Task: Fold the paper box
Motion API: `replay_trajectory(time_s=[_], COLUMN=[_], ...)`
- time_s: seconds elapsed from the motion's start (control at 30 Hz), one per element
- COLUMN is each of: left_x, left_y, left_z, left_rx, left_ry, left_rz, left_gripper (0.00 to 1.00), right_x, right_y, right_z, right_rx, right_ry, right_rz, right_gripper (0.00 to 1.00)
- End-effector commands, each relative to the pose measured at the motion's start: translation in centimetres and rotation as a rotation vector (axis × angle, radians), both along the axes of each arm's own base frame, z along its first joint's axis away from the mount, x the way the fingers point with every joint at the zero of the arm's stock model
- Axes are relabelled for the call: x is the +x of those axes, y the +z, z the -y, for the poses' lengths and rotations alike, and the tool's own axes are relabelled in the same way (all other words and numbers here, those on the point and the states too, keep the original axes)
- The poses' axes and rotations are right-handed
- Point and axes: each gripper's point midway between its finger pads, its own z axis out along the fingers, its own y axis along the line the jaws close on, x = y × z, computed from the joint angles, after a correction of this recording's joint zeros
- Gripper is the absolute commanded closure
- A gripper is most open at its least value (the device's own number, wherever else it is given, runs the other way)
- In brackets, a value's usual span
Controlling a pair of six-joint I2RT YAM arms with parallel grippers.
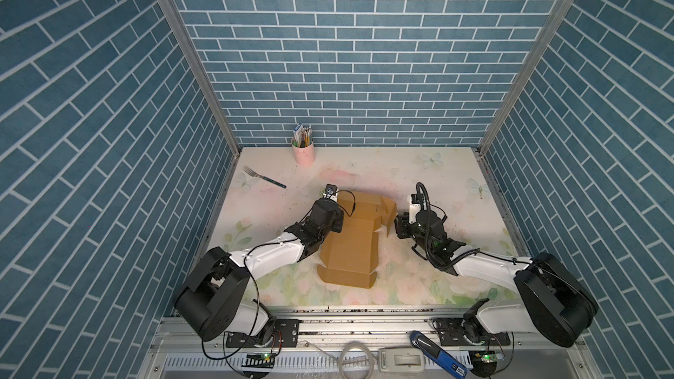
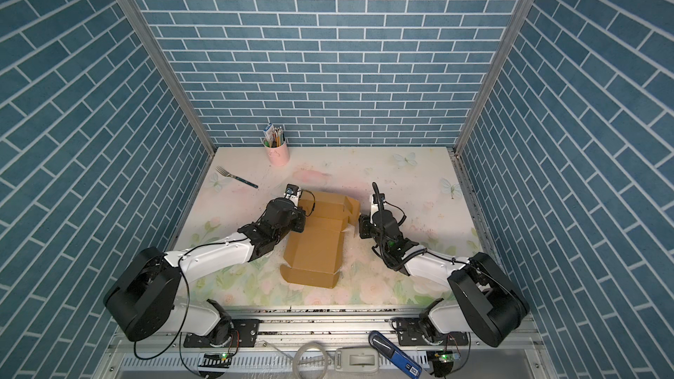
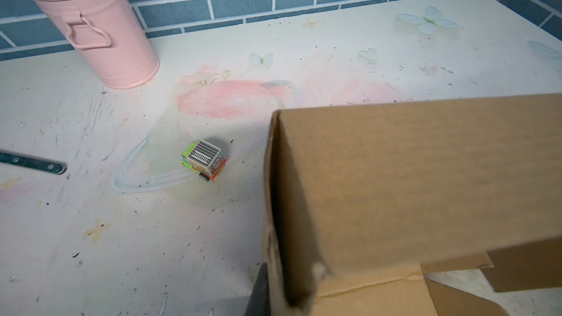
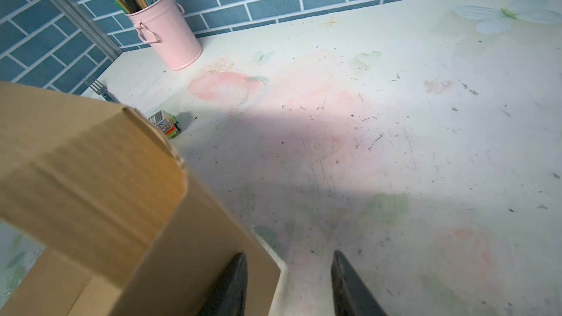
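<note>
The paper box (image 1: 350,249) lay in the middle of the table (image 1: 437,184), its near half flat and its far end tipped up into a raised panel with side flaps. The left gripper (image 1: 336,226) sat at the box's left edge by that raised part, jaws narrowed right down. In the left wrist view one dark finger (image 3: 258,290) pressed on the outer face of the cardboard wall and the other was hidden behind it, so I took it to be pinching that wall. The right gripper (image 1: 399,229) stood just beside the right flap, jaws partway apart and holding nothing. In its wrist view one finger (image 4: 234,281) showed against the cardboard and the other stood over bare table.

The step in hand looked to me like standing up the far end and tucking its side flaps in. Doing it well called for the left pinch to act as an anchor, low near the crease, so the sheet would not slide. The right needed to take the flap close to its fold line, square to the edge, and swing it inward along the crease rather than shove the whole box sideways. Too hard a squeeze could dent the cardboard. A small toy truck (image 3: 205,159) sat just beyond the raised panel and could be knocked. The fork (image 1: 264,177) and pink pencil cup (image 1: 303,151) were well apart.
</note>
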Motion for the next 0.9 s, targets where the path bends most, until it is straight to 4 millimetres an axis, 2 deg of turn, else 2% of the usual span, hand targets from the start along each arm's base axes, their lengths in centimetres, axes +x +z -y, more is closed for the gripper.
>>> replay_trajectory(time_s=[0.0, 0.2, 0.33, 0.37, 0.5, 0.63, 0.73, 0.77, 0.87], left_x=[-0.3, -0.3, -0.3, -0.7, -0.8, -0.6, -0.9, -0.5, -0.4], left_y=[-0.6, -0.4, 0.1, -0.7, -0.4, -0.5, -1.5, -0.8, -0.7], left_z=[0.5, 0.7, 0.6, 0.3, 0.2, 0.2, 0.1, 0.4, 0.1], left_rx=[-0.001, -0.01, -0.015, -0.003, -0.009, -0.002, 0.014, 0.003, 0.01], left_ry=[-0.025, -0.03, -0.028, -0.029, -0.028, -0.025, -0.022, -0.014, 0.004], left_rz=[-0.008, -0.002, 0.007, -0.008, -0.001, -0.006, -0.046, -0.036, -0.047], left_gripper=[0.91, 0.91, 0.91, 0.91, 0.91, 0.91, 0.91, 0.91, 0.91], right_x=[0.7, 0.5, 0.5, 0.5, 0.3, -0.1, -0.6, -0.8, -1.6], right_y=[1.9, 3.1, 3.5, 3.6, 4.0, 4.4, 4.6, 4.6, 4.8], right_z=[-2.3, -5.3, -5.9, -6.0, -7.2, -6.5, -5.4, -5.2, -4.5], right_rx=[0.052, 0.03, 0.036, 0.038, 0.036, 0.034, 0.02, 0.021, 0.034], right_ry=[0.021, 0.083, 0.095, 0.107, 0.172, 0.161, 0.137, 0.13, 0.131], right_rz=[0.049, 0.09, 0.096, 0.103, 0.131, 0.136, 0.111, 0.105, 0.092], right_gripper=[0.55, 0.57, 0.58, 0.59, 0.6, 0.6, 0.59, 0.59, 0.59])
